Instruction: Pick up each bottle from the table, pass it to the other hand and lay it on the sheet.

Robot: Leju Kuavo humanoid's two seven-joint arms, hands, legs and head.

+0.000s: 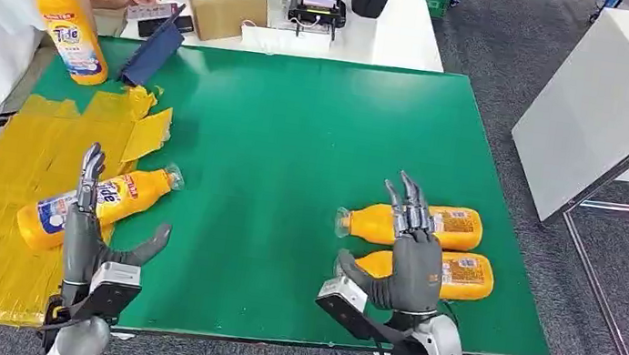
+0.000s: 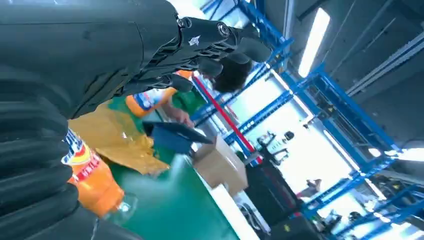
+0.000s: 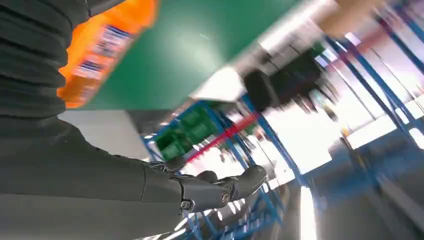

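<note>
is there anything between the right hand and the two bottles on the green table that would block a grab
Nothing visible does. The right hand hangs open right over the two orange bottles: the farther bottle and the nearer bottle lie side by side on the bare green table, with no other item near them.

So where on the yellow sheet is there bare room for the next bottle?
The yellow sheet is bare behind the lying bottle, up to the person's upright bottle, and in front of it toward the near edge. It holds only the lying bottle around the left hand. The green table middle is open too.
</note>
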